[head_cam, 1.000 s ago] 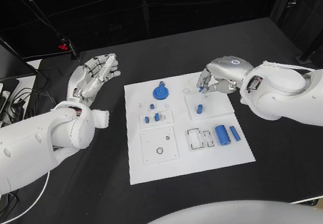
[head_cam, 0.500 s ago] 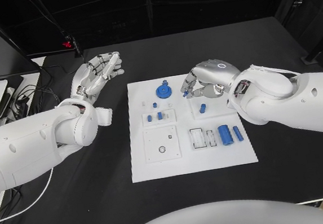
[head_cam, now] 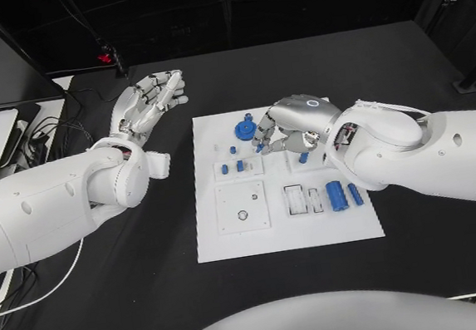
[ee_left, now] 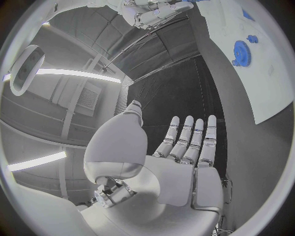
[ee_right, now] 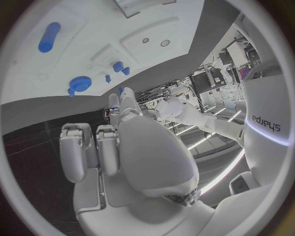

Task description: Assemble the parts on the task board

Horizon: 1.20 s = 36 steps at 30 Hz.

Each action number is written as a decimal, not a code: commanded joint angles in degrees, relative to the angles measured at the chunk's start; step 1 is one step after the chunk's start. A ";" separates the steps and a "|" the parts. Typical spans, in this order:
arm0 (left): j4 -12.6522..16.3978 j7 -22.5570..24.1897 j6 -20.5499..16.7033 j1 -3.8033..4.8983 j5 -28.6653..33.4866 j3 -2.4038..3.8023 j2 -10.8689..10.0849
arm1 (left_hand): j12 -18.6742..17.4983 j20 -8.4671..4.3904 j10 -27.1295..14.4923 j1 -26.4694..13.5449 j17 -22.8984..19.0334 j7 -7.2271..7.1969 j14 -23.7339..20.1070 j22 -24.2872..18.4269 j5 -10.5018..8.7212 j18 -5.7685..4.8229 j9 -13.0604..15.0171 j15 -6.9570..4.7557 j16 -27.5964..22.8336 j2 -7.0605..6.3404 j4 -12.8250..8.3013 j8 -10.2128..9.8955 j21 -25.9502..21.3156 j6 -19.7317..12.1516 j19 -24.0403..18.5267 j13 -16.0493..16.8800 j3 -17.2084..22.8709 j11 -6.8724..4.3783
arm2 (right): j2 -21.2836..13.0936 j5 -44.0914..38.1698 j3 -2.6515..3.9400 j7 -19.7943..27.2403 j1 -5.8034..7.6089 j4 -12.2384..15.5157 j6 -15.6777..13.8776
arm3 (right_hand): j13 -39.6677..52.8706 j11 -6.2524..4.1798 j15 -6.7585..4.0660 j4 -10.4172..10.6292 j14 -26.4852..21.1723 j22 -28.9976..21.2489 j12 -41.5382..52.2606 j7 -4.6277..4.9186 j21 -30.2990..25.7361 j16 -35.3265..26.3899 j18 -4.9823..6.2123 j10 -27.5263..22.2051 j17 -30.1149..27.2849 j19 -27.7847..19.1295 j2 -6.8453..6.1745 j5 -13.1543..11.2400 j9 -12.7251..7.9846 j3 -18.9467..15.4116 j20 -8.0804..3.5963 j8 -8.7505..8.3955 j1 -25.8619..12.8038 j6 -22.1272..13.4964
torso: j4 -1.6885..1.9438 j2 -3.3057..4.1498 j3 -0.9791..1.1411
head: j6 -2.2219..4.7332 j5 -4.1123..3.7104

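Black table [head_cam: 418, 71], white board [head_cam: 232, 246] at center. Blue gear [head_cam: 243, 130] stands at the board's far end; blue cylinders [head_cam: 342, 195] lie at its right side. Left hand [head_cam: 150, 101] flat, fingers apart, empty, left of the board. Right hand [head_cam: 287, 126] curled over the gear area, pinching a small blue part [head_cam: 260, 146].

The head camera is looking steeply down from above at the task board [head_cam: 283, 209] on the black table [head_cam: 125, 299]. Each of the 2 wrist cameras is sitting close behind its own hand, facing along the fingers. All 3 views are sharing the task board [ee_left: 270, 83] [ee_right: 92, 29] and its blue gear [head_cam: 246, 133] [ee_left: 240, 51] [ee_right: 79, 83].
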 commanded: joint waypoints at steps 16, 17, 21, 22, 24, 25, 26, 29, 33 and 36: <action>-0.05 3.74 0.46 0.08 0.10 0.06 0.06 | 0.45 0.12 -0.41 0.07 -0.16 8.05 -0.50 -0.13 0.29 -0.92 -0.10 0.07 0.27 0.51 -0.14 0.44 0.26 -0.40 0.42 -0.11 0.23 0.03 | 1.91 -3.92 -0.03 -2.47 -2.70 2.33 9.49 | -0.07 0.32 0.51 0.04 5.96 15.06 -0.77 0.50 0.19 0.14 -0.42 0.03 15.06 5.98 0.33 0.24 -0.12 0.69 0.69 -0.48 0.62 -0.10 | 0.00 -0.03 0.03 | -1.16 0.65; -0.06 3.74 0.47 0.08 0.10 0.06 0.06 | 0.45 0.12 -0.41 0.07 -0.16 8.05 -0.50 -0.13 0.29 -0.92 -0.10 0.07 0.27 0.51 -0.14 0.44 0.26 -0.40 0.42 -0.11 0.23 0.03 | 2.03 -3.97 -0.03 -2.56 -2.86 2.31 9.71 | -0.07 0.35 0.54 0.03 5.96 15.06 -0.90 0.52 0.19 0.14 -0.42 0.01 15.06 5.98 0.35 0.24 -0.14 0.76 0.73 -0.56 0.64 -0.16 | 0.01 -0.02 0.03 | -1.21 0.65; -0.03 3.75 0.50 0.08 0.10 0.06 0.03 | 0.60 0.12 -0.45 0.02 -0.28 8.05 -0.52 -0.17 0.29 -0.92 -0.12 0.09 0.37 0.60 -0.13 0.57 0.27 -0.48 0.44 -0.15 0.20 0.03 | 2.56 -4.08 -0.04 -2.38 -3.38 1.92 9.04 | -0.07 0.43 0.62 0.00 5.96 15.06 -1.23 0.59 0.19 0.14 -0.42 -0.08 15.06 5.98 0.29 0.24 -0.20 0.91 0.80 -0.79 0.69 -0.38 | -0.04 0.01 0.02 | -1.39 0.72; -0.03 3.75 0.50 0.08 0.10 0.06 0.03 | 0.60 0.12 -0.45 0.02 -0.28 8.05 -0.52 -0.17 0.29 -0.92 -0.12 0.09 0.37 0.60 -0.13 0.57 0.27 -0.48 0.44 -0.15 0.20 0.03 | 2.65 -4.10 -0.04 -2.39 -3.46 1.83 8.98 | -0.07 0.43 0.62 0.00 5.96 15.06 -1.24 0.60 0.19 0.14 -0.42 -0.08 15.06 5.98 0.29 0.24 -0.20 0.92 0.81 -0.80 0.69 -0.38 | -0.05 0.00 0.02 | -1.39 0.75; -0.02 3.75 0.53 0.08 0.10 0.06 0.02 | 0.60 0.12 -0.45 0.02 -0.28 8.05 -0.52 -0.17 0.29 -0.92 -0.12 0.09 0.37 0.60 -0.13 0.57 0.27 -0.48 0.44 -0.15 0.20 0.03 | 2.89 -4.12 -0.05 -2.59 -3.61 1.60 9.00 | -0.07 0.44 0.64 -0.01 5.96 15.06 -1.30 0.61 0.19 0.14 -0.42 -0.10 15.06 5.98 0.29 0.24 -0.21 0.96 0.82 -0.84 0.72 -0.42 | -0.04 -0.06 0.00 | -1.39 0.76; -0.01 3.74 0.54 0.08 0.10 0.06 0.01 | 0.60 0.12 -0.45 0.02 -0.28 8.05 -0.52 -0.17 0.29 -0.92 -0.12 0.09 0.37 0.60 -0.13 0.57 0.27 -0.48 0.44 -0.15 0.20 0.03 | 2.98 -4.12 -0.05 -2.74 -3.66 1.49 9.09 | -0.07 0.45 0.64 -0.01 5.96 15.06 -1.31 0.62 0.19 0.14 -0.42 -0.09 15.06 5.98 0.29 0.24 -0.21 0.97 0.83 -0.85 0.72 -0.42 | -0.04 -0.07 0.00 | -1.39 0.73; -0.01 3.74 0.53 0.08 0.10 0.06 0.01 | 0.60 0.12 -0.45 0.02 -0.28 8.05 -0.52 -0.17 0.29 -0.92 -0.12 0.09 0.37 0.60 -0.13 0.57 0.27 -0.48 0.44 -0.15 0.20 0.03 | 3.05 -4.13 -0.05 -2.86 -3.69 1.41 9.20 | -0.07 0.45 0.64 -0.01 5.96 15.06 -1.31 0.62 0.19 0.14 -0.42 -0.09 15.06 5.98 0.29 0.24 -0.21 0.97 0.83 -0.85 0.72 -0.42 | -0.02 -0.05 -0.01 | -1.39 0.63; -0.06 3.73 0.56 0.08 0.10 0.06 0.05 | 0.60 0.12 -0.45 0.02 -0.28 8.05 -0.52 -0.17 0.29 -0.92 -0.12 0.09 0.37 0.60 -0.13 0.57 0.27 -0.48 0.44 -0.15 0.20 0.03 | 3.38 -4.14 -0.05 -3.12 -3.76 1.08 9.69 | -0.06 0.46 0.65 0.01 5.96 15.06 -1.34 0.64 0.19 0.14 -0.42 -0.09 15.06 5.98 0.29 0.24 -0.21 0.98 0.83 -0.86 0.70 -0.43 | 0.07 -0.02 -0.02 | -1.37 0.43; -0.14 3.71 0.57 0.08 0.10 0.06 0.10 | 0.60 0.12 -0.45 0.02 -0.28 8.05 -0.52 -0.17 0.29 -0.92 -0.12 0.09 0.37 0.60 -0.13 0.57 0.27 -0.48 0.44 -0.15 0.20 0.03 | 3.96 -4.01 -0.06 -3.23 -3.81 0.59 10.75 | -0.06 0.47 0.66 0.03 5.96 15.06 -1.36 0.64 0.19 0.14 -0.42 -0.07 15.06 5.98 0.31 0.24 -0.21 1.00 0.84 -0.87 0.68 -0.42 | -0.06 -0.06 -0.03 | -1.39 0.32; -0.13 3.71 0.60 0.08 0.10 0.06 0.14 | 0.60 0.12 -0.45 0.02 -0.28 8.05 -0.52 -0.17 0.29 -0.92 -0.12 0.09 0.37 0.60 -0.13 0.57 0.27 -0.48 0.44 -0.15 0.20 0.03 | 4.31 -3.95 -0.08 -3.51 -3.89 0.33 11.79 | -0.06 0.47 0.66 0.03 5.96 15.06 -1.37 0.65 0.19 0.14 -0.42 -0.07 15.06 5.98 0.31 0.24 -0.21 1.00 0.85 -0.87 0.67 -0.42 | 0.00 -0.04 -0.02 | -1.39 0.17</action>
